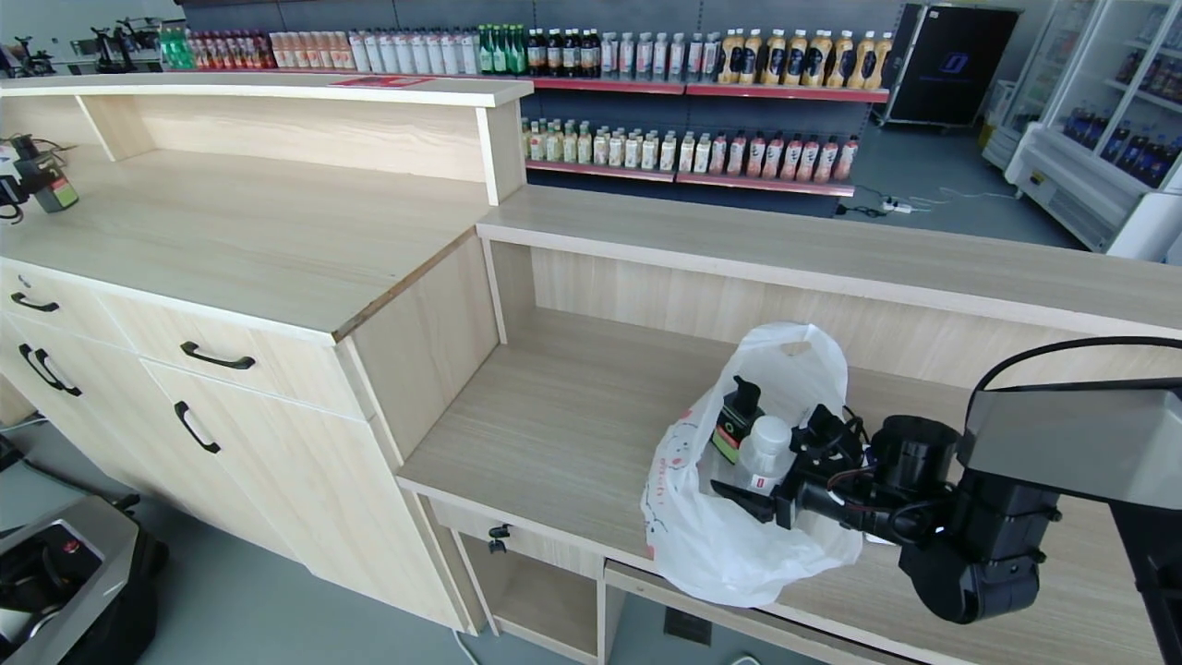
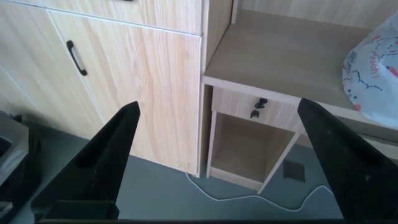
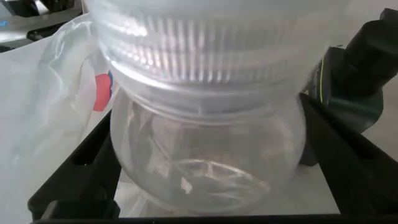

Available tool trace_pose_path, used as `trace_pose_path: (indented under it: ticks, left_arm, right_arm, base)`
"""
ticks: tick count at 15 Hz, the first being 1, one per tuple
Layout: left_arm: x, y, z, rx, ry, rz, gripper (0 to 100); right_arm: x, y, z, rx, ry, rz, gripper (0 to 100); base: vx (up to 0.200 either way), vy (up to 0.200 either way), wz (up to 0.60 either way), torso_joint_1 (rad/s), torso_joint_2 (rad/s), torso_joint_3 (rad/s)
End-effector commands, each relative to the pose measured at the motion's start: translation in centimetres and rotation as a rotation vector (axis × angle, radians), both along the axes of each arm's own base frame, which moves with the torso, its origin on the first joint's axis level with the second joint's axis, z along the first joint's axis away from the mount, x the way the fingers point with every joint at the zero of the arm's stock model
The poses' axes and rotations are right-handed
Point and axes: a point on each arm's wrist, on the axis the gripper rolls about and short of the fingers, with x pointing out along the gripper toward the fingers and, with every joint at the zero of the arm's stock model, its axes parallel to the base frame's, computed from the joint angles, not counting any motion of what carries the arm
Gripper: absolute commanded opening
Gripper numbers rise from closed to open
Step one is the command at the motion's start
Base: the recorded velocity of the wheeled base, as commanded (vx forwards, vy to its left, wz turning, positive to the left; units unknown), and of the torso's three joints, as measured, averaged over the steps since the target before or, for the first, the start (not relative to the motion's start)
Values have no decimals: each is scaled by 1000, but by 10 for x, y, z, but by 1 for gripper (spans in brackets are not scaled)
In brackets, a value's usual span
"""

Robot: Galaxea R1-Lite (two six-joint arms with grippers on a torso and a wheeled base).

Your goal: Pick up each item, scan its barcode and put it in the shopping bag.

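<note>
A white plastic shopping bag (image 1: 720,545) stands open on the lower wooden counter (image 1: 554,416), close to its front edge. In its mouth my right gripper (image 1: 780,466) is open around a clear bottle (image 1: 765,448) with a white cap. A dark bottle with a green label (image 1: 737,416) stands in the bag just behind it. In the right wrist view the clear bottle (image 3: 205,124) sits between the two fingers, with the bag (image 3: 56,93) and the dark bottle (image 3: 367,74) to either side. My left gripper (image 2: 219,104) hangs open and empty, high in front of the cabinet doors.
A raised counter (image 1: 231,240) with drawers and dark handles stands to the left of the lower one. A small handheld device (image 1: 42,180) lies at its far left. Shelves of drinks (image 1: 683,148) line the back. A drawer lock (image 2: 256,109) sits under the lower counter.
</note>
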Motion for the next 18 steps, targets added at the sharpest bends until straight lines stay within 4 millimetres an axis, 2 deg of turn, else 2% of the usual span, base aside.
trace_pose_path:
  ticks: [1, 4, 10, 13, 14, 15, 18]
  left_arm:
    - [0, 0, 0, 0, 0, 0, 100]
    - [0, 0, 0, 0, -1, 0, 100]
    - [0, 0, 0, 0, 0, 0, 100]
    - [0, 0, 0, 0, 0, 0, 100]
    - [0, 0, 0, 0, 0, 0, 100]
    - [0, 0, 0, 0, 0, 0, 100]
    - [0, 0, 0, 0, 0, 0, 100]
  right_arm:
    - [1, 0, 12, 4, -41, 0, 100]
    - [3, 0, 20, -13, -92, -5, 100]
    - [3, -22, 27, -174, -152, -27, 100]
    - [2, -24, 37, -170, -164, -36, 100]
    - [0, -26, 50, -132, -162, -46, 100]
    - [-1, -25, 54, -105, -147, -49, 100]
    - [-4, -24, 58, -91, -136, -48, 100]
  base:
    - [0, 0, 0, 0, 0, 0]
    - [0, 0, 0, 0, 0, 0]
    - [0, 0, 0, 0, 0, 0]
    - [0, 0, 0, 0, 0, 0]
    - [0, 0, 0, 0, 0, 0]
    - [0, 0, 0, 0, 0, 0]
    - [0, 0, 0, 0, 0, 0]
